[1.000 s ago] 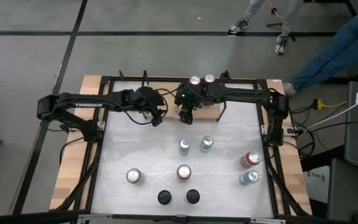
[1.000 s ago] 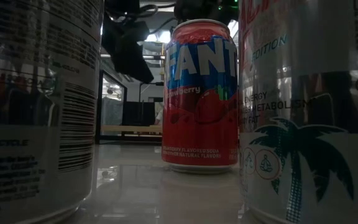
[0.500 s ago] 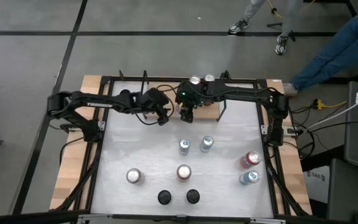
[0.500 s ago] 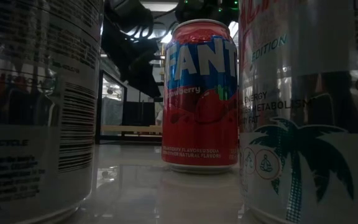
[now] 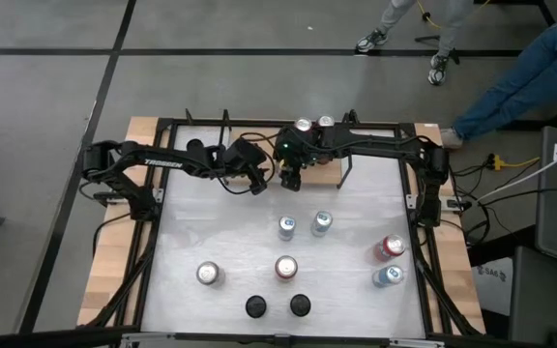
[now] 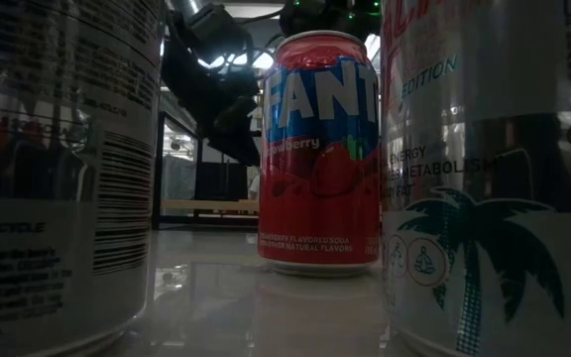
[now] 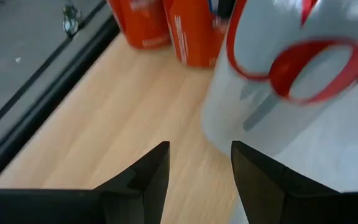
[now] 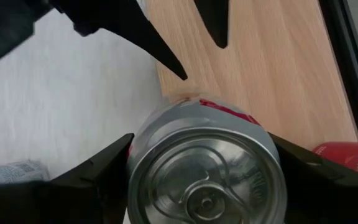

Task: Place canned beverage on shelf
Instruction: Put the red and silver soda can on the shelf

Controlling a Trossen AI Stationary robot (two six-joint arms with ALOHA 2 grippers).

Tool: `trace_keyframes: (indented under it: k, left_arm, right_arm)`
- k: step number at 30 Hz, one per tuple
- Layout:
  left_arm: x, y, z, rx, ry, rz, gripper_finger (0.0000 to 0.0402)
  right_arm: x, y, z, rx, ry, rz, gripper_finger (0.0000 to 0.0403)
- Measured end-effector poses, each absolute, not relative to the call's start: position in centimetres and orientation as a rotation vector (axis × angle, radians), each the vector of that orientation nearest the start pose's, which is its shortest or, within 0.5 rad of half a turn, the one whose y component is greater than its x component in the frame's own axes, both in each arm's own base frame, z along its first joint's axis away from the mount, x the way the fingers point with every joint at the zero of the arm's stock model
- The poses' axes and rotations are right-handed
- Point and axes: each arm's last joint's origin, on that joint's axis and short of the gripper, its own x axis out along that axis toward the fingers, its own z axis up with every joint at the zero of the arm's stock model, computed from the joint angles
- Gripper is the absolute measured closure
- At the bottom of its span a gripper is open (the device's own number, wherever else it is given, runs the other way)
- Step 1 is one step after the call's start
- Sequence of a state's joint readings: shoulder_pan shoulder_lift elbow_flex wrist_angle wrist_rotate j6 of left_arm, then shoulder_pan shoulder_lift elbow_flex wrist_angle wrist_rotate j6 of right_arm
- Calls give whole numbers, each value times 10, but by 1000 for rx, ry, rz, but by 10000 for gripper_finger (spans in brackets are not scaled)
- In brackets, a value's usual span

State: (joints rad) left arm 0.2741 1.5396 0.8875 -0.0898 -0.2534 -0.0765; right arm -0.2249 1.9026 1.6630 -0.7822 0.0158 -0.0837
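Can (image 8: 207,165) sits clamped between the right gripper (image 8: 201,180) fingers at the shelf (image 7: 104,124) edge, around 12 o'clock on the table; probably full and heavy, slick rigid sides, so grab mid-body. Left gripper (image 7: 197,165) is spread, empty, just beside it

Two dark arms over a white table (image 5: 211,232). Left gripper (image 5: 257,184) and right gripper (image 5: 291,180) near each other at 12 o'clock, fingers indistinct. Two cans (image 5: 313,125) on the shelf (image 5: 329,174) just beyond. Six cans (image 5: 304,225) and two black lids (image 5: 278,306) spread from centre toward 5 and 6 o'clock. A person's legs (image 5: 424,29) at 1 o'clock.
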Motion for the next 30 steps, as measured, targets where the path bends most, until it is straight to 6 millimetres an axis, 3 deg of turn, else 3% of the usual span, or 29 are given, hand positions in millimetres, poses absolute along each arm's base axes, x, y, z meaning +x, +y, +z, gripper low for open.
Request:
trace_keyframes:
  k: [22,30]
  left_arm:
    - [306,93,197,-109,702,538,239]
    - [311,91,184,-124,732,537,239]
  right_arm:
    - [398,-92,271,31,1029,-176,109]
    - [398,-91,270,32,1036,-175,109]
